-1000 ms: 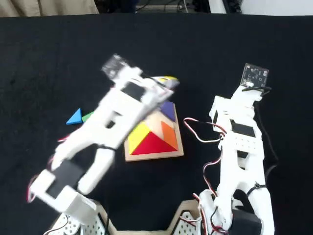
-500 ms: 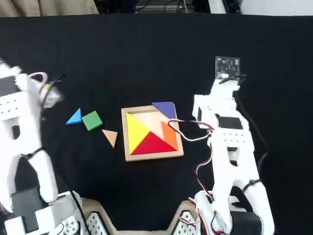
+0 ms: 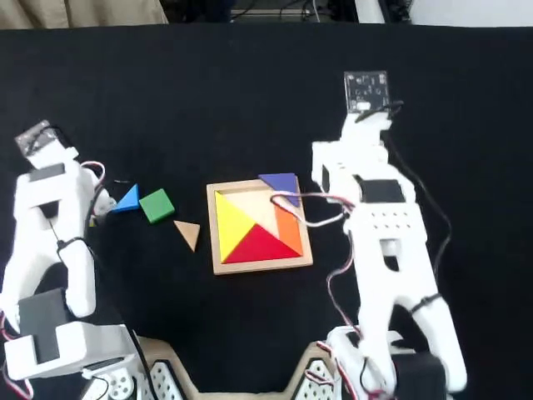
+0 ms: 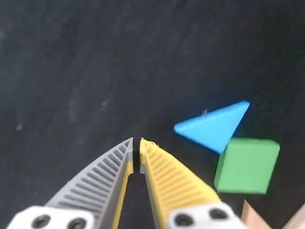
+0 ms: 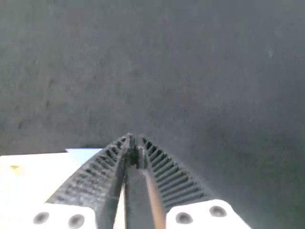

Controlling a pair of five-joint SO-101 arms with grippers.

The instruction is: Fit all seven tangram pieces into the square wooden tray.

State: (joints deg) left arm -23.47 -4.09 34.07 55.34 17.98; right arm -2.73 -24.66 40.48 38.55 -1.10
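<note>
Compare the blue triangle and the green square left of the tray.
The blue triangle has three sides, the green square four. The blue triangle lies farther from the tray than the green square. Both lie flat on the black table, outside the tray.

Robotics lab: wired arm [image 3: 383, 225], black-draped table [image 3: 250, 83]

I get even, soft light over the black desk [image 3: 250, 83]; the white right arm [image 3: 387, 242] glares brightly, and shadows barely register.

Blue tri. [image 3: 127, 199], green sq. [image 3: 156, 206], tan tray [image 3: 262, 266] w/ red pc. [image 3: 265, 246].
</note>
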